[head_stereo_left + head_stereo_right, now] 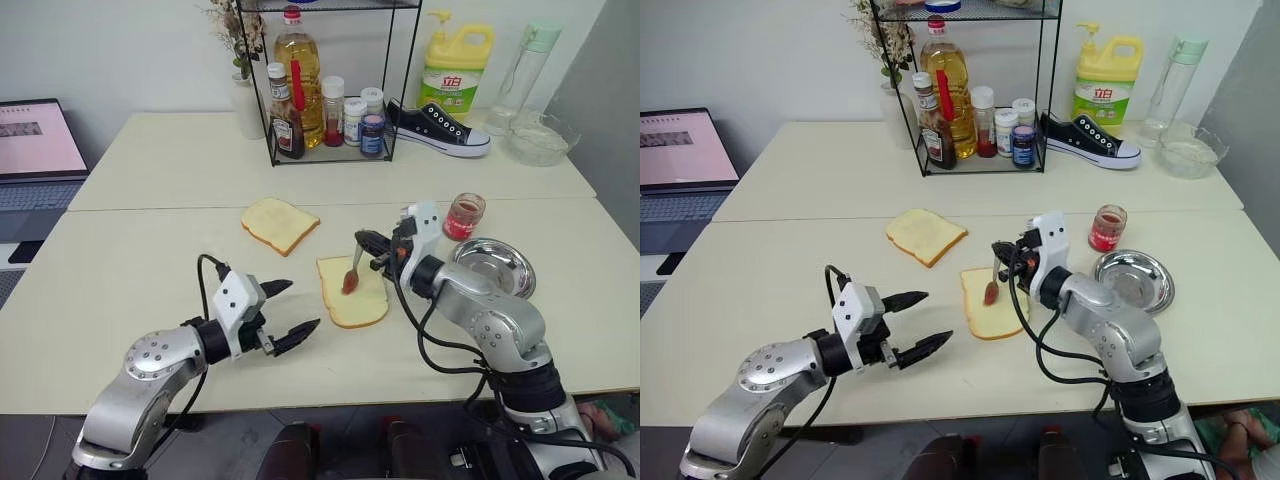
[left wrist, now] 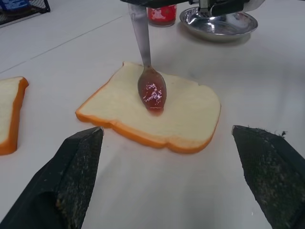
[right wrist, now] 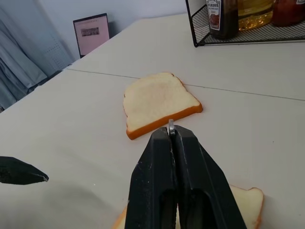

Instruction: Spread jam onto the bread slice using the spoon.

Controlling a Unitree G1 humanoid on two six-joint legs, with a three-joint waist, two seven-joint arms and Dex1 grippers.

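The bread slice [image 1: 358,300], pale with a tan crust, lies flat on the table in front of me. The spoon [image 1: 352,272] hangs handle-up over it. Its bowl [image 2: 152,92], smeared with red jam, rests tip-down on the middle of the slice. My right gripper [image 1: 364,240] is shut on the top of the spoon's handle, seen between its fingers [image 3: 164,157]. The jam jar [image 1: 464,216], small clear glass with red inside, stands to the right, behind the gripper. My left gripper [image 1: 303,304] hovers open just left of the slice, empty, its fingers [image 2: 71,181] framing the bread.
A second bread slice [image 1: 279,224] lies further back to the left. A round steel dish [image 1: 492,264] sits right of my right arm. At the back stand a wire rack [image 1: 330,90] of bottles, a sneaker [image 1: 438,128], a detergent bottle [image 1: 455,65], a glass bowl [image 1: 540,138] and a laptop [image 1: 35,150].
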